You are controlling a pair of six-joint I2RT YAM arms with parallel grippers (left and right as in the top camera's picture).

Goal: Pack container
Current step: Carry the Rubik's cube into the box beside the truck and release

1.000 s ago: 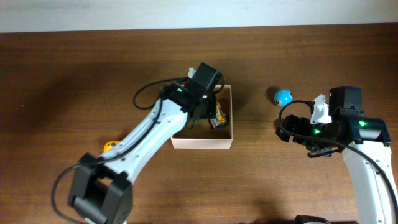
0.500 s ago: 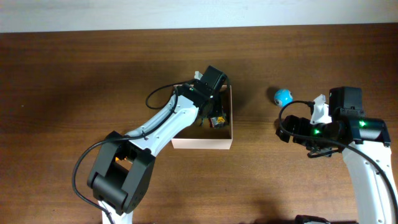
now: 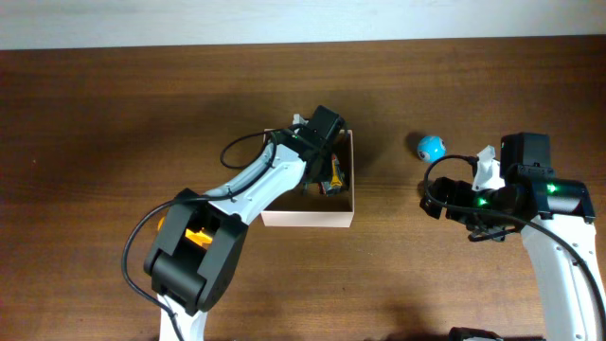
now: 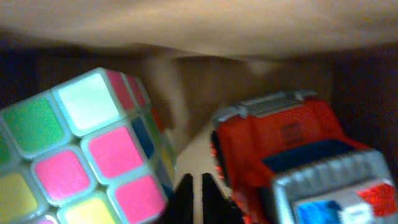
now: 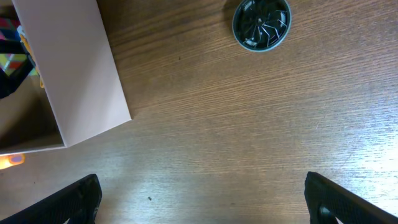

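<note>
Container [image 3: 308, 217] is enclosing the left pincer [image 4: 193, 186], which is sitting nearly closed and empty, cube [image 4: 81, 155] to its left, truck [image 4: 292, 155] to its right. Right pincer [image 5: 202, 196] is hovering wide open, empty, above the wooden table [image 5: 217, 124], ball [image 5: 261, 23] ahead of it.

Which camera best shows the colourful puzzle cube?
The left wrist view: the puzzle cube fills its left half, tiles sharp. The right wrist view catches perhaps a colourful sliver at its edge; overhead, the left arm hides it.
</note>
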